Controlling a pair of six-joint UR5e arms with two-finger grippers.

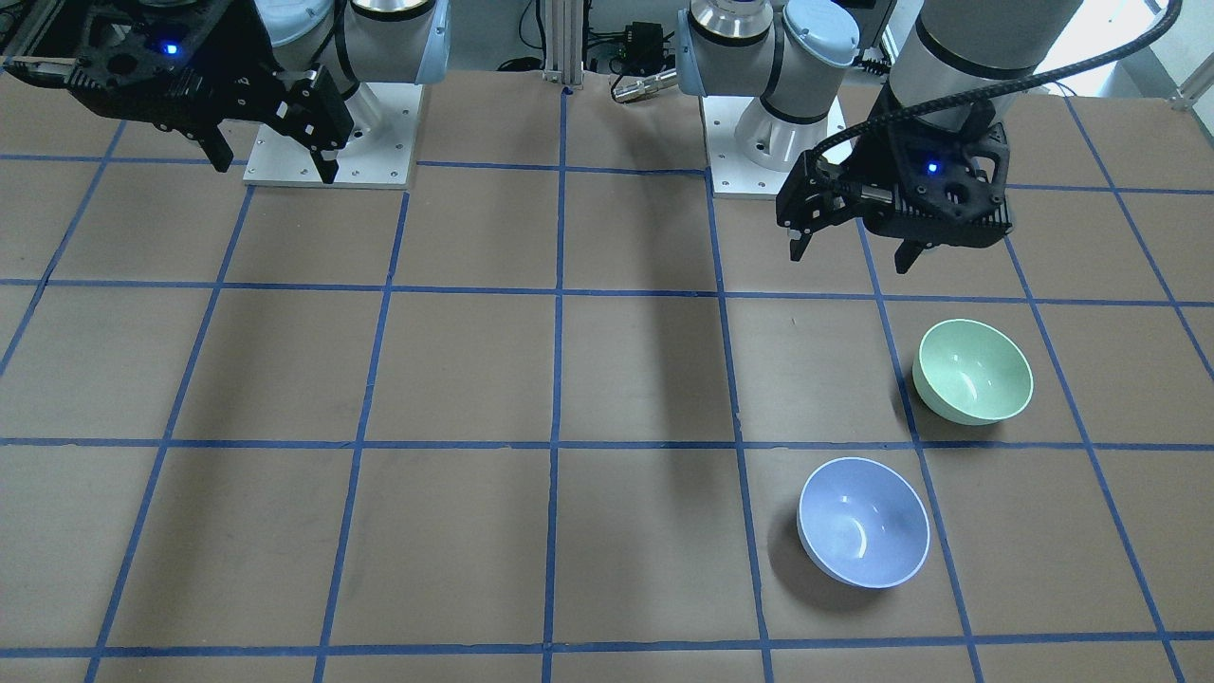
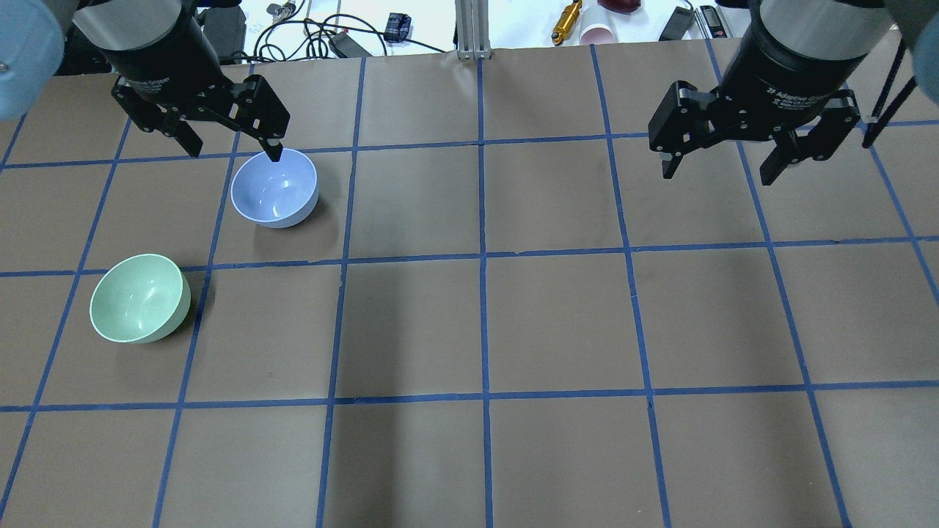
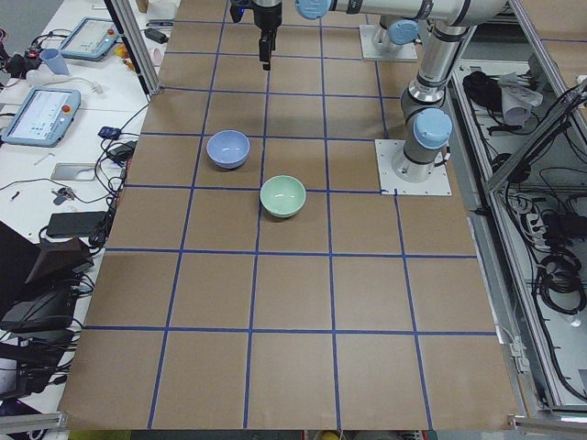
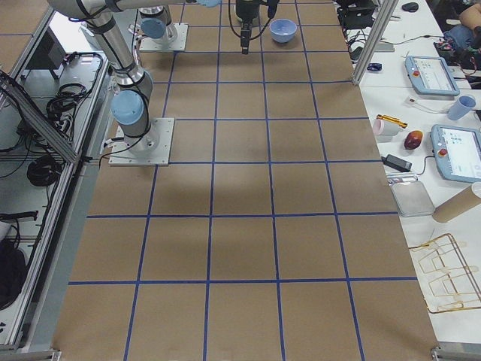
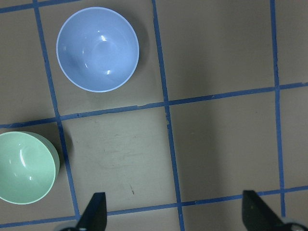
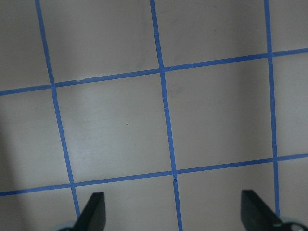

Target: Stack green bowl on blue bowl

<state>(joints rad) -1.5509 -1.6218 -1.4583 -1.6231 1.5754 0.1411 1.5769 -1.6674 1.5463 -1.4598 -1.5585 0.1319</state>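
The green bowl (image 1: 972, 370) stands upright on the brown table, on my left side; it also shows in the overhead view (image 2: 139, 298) and the left wrist view (image 5: 24, 167). The blue bowl (image 1: 863, 522) stands upright about one bowl's width from it, farther from my base (image 2: 273, 188) (image 5: 97, 49). The two bowls are apart. My left gripper (image 1: 849, 258) (image 2: 235, 152) (image 5: 175, 214) is open and empty, held high above the table near the bowls. My right gripper (image 1: 275, 169) (image 2: 717, 176) (image 6: 175, 214) is open and empty, high over bare table on the other side.
The table is brown paper with a blue tape grid (image 2: 482, 257). The two arm bases (image 1: 332, 142) (image 1: 773, 142) are bolted at the robot's edge. An aluminium post (image 2: 473, 29), cables and small items lie beyond the far edge.
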